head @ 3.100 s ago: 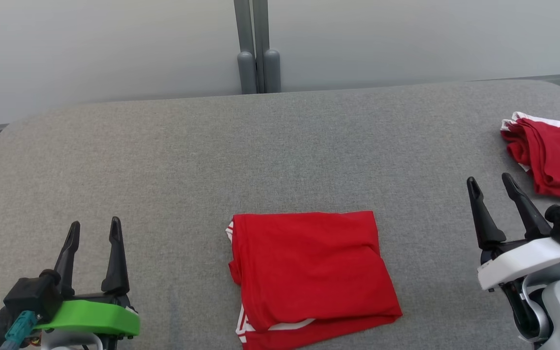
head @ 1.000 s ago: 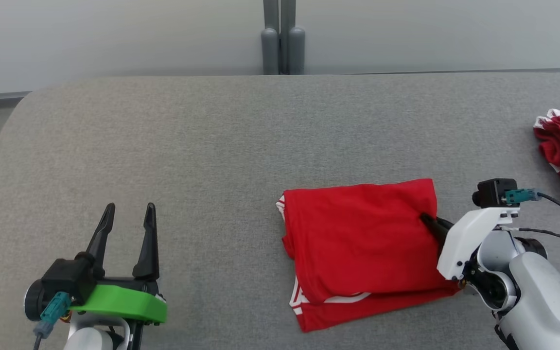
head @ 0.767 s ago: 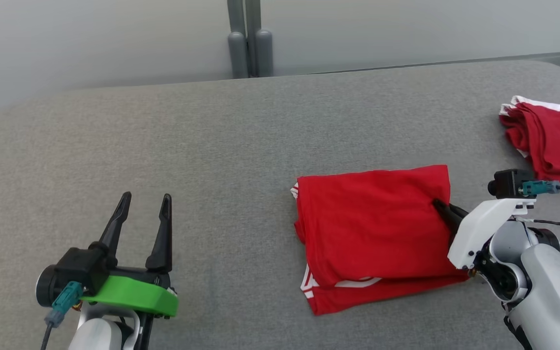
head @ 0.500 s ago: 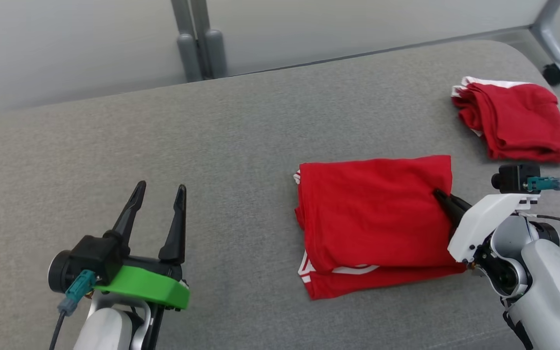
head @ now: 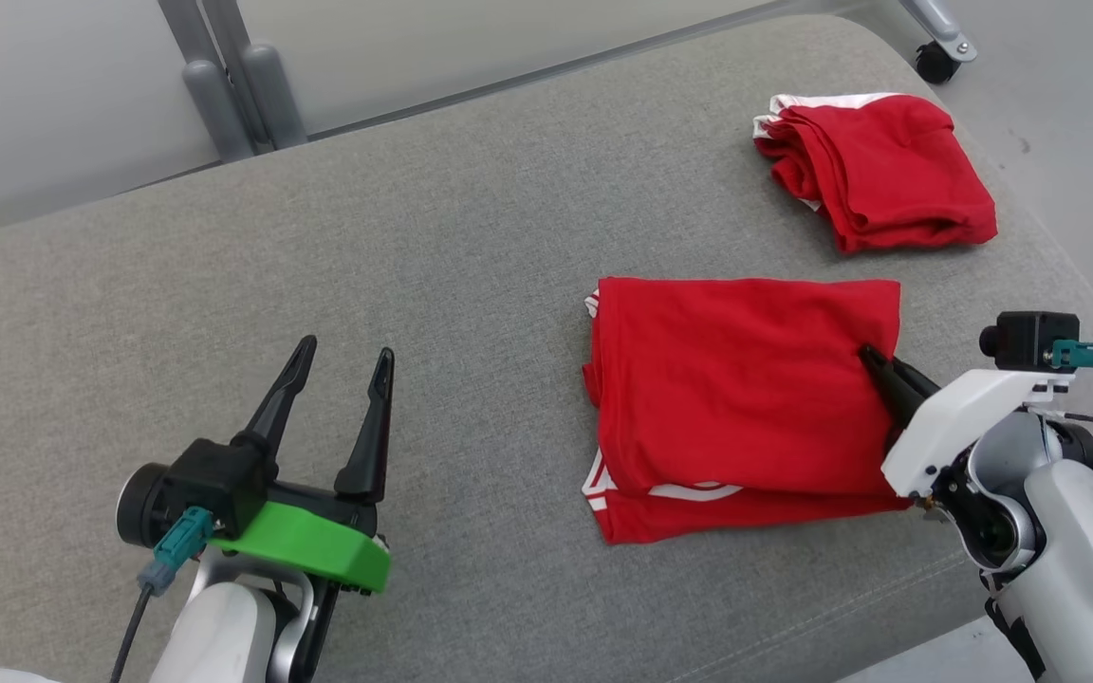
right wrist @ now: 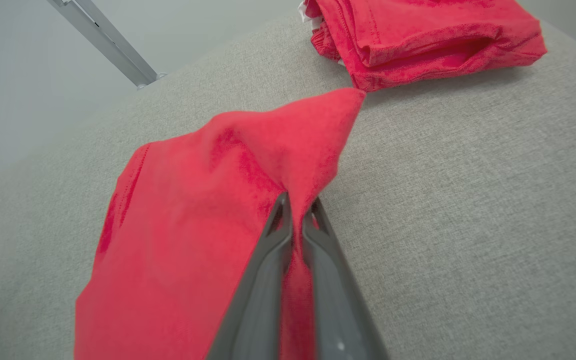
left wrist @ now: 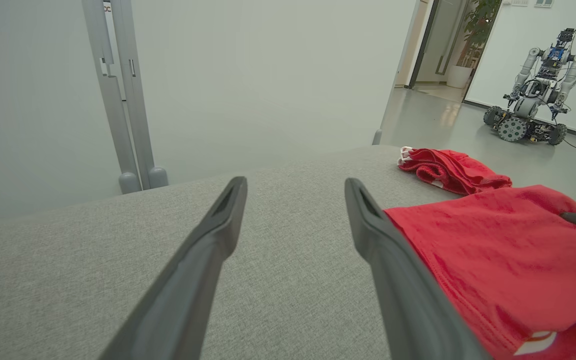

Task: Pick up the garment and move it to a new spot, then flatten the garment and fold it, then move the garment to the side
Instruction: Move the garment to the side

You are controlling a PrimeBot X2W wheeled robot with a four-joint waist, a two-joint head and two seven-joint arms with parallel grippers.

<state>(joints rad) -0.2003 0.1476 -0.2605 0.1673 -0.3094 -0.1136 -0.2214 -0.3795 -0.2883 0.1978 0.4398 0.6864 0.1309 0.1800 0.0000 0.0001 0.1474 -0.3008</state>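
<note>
The garment [head: 736,389] is a red folded shirt with white trim, lying on the grey cushion right of centre. My right gripper [head: 874,365] is shut on its right edge; in the right wrist view the fingers [right wrist: 293,210] pinch a raised ridge of the garment [right wrist: 208,210]. My left gripper [head: 342,356] stands open over bare cushion at the lower left, well clear of the cloth. In the left wrist view its gripper [left wrist: 295,185] holds nothing, and the garment [left wrist: 493,255] lies to the right.
A second folded red garment [head: 879,171] lies at the cushion's far right corner, also seen as a red pile [right wrist: 418,35]. The grey cushion [head: 366,237] is bare to the left. Grey posts [head: 233,85] stand behind. Another wheeled robot [left wrist: 538,115] stands on the floor far off.
The head camera has swung right and down, so the whole picture has shifted. Since three seconds ago my right gripper has come onto the garment's right edge and shut on it; the left stays open.
</note>
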